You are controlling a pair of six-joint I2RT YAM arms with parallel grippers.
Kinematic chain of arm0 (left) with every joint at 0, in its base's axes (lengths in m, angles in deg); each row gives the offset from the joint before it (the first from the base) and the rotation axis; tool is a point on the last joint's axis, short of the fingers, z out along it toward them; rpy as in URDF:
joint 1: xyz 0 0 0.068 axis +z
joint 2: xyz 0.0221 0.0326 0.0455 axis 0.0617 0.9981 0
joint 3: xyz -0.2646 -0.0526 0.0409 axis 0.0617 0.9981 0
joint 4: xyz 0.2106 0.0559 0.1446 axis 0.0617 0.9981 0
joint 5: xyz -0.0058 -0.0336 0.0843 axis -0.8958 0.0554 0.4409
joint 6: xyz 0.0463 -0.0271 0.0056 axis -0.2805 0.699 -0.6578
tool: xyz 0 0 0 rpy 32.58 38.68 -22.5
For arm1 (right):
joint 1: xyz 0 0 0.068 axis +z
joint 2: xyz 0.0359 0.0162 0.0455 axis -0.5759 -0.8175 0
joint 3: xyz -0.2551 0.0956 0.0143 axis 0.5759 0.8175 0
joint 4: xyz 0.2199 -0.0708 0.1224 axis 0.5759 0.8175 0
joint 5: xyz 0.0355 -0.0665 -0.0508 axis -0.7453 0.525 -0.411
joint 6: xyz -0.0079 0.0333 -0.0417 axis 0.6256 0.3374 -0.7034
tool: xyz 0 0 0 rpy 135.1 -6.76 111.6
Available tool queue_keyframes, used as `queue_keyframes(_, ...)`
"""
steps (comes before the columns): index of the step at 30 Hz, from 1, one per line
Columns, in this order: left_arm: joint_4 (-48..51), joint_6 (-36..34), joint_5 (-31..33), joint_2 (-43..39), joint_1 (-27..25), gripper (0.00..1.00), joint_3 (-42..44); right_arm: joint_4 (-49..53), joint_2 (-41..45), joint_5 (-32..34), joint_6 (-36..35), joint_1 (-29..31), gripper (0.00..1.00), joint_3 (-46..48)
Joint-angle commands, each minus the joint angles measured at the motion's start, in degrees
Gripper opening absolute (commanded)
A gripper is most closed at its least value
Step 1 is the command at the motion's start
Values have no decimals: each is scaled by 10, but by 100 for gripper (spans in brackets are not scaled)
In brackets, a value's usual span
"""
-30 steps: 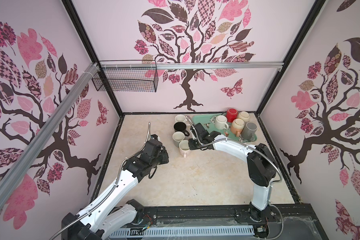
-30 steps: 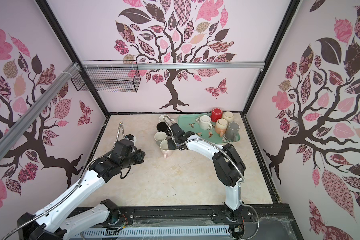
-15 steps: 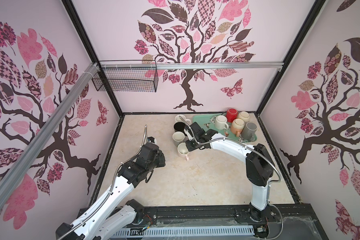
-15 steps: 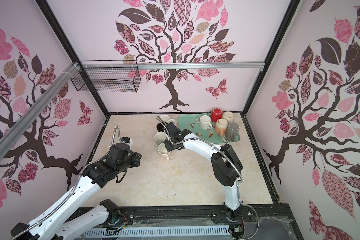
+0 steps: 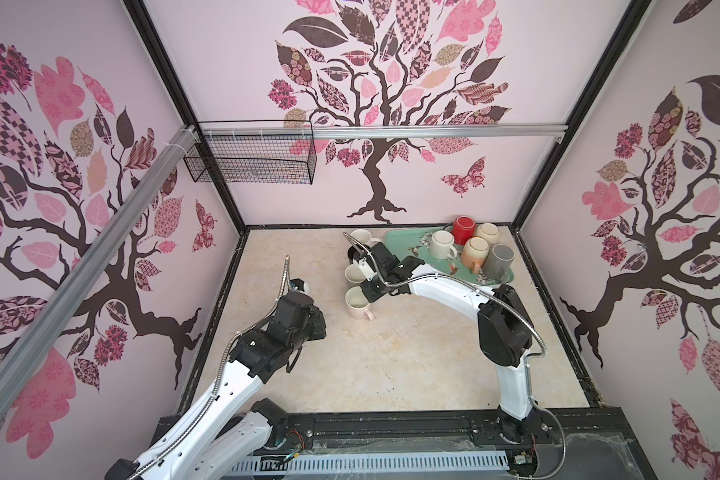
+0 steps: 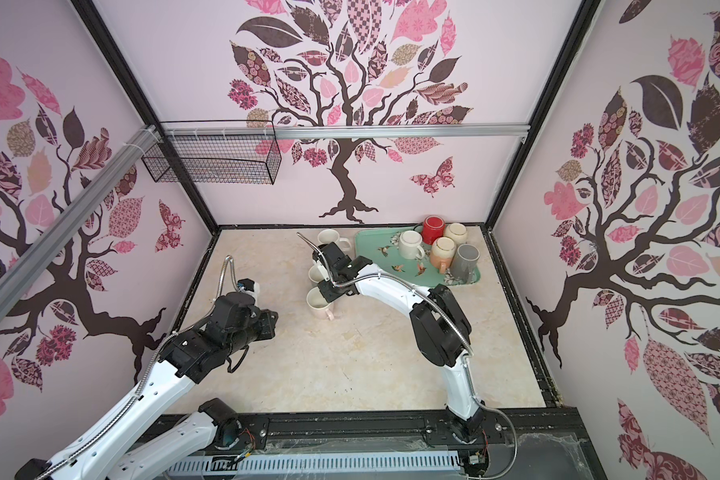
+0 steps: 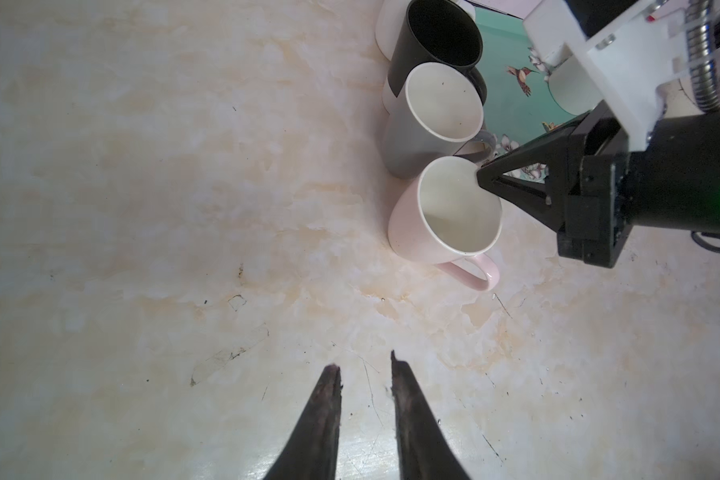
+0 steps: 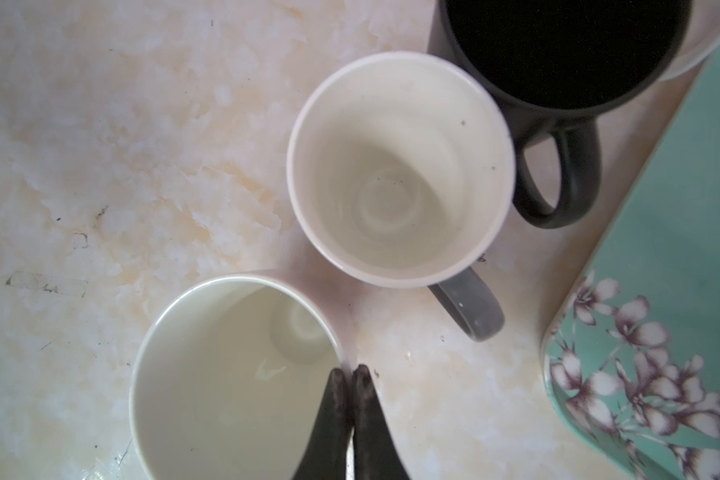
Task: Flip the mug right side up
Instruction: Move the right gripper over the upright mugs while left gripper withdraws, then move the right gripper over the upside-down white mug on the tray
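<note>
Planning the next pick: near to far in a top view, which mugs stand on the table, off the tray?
pink mug → grey mug → white mug. The black mug is left out: the right arm hides most of it there.

Upright mug (right tool at rim)

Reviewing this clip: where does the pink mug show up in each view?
Both top views: pink mug, mid-table, at the right gripper tip.
Left wrist: upright, that gripper at its rim.
Right wrist: seen from above, rim pinched by that gripper.
Shared landmark: the grey mug beside it.
</note>
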Motion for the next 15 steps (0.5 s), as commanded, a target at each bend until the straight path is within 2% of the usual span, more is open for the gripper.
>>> queue_keyframes(1, 6, 0, 17, -15, 4, 26, 22, -5, -30, -17, -43, 20, 2, -23)
queue_keyframes(4, 11, -2, 20, -19, 4, 27, 24, -6, -39, -7, -56, 24, 4, -36)
queue_keyframes(8, 12, -2, 18, -19, 4, 28, 25, -5, -36, 9, -60, 25, 22, -50)
queue_keyframes(10, 7, -4, 12, -16, 4, 28, 25, -18, -24, 8, -56, 25, 24, -43)
queue_keyframes(15, -12, -26, -22, 2, 4, 39, 15, -39, 11, 6, -43, 25, 26, -30)
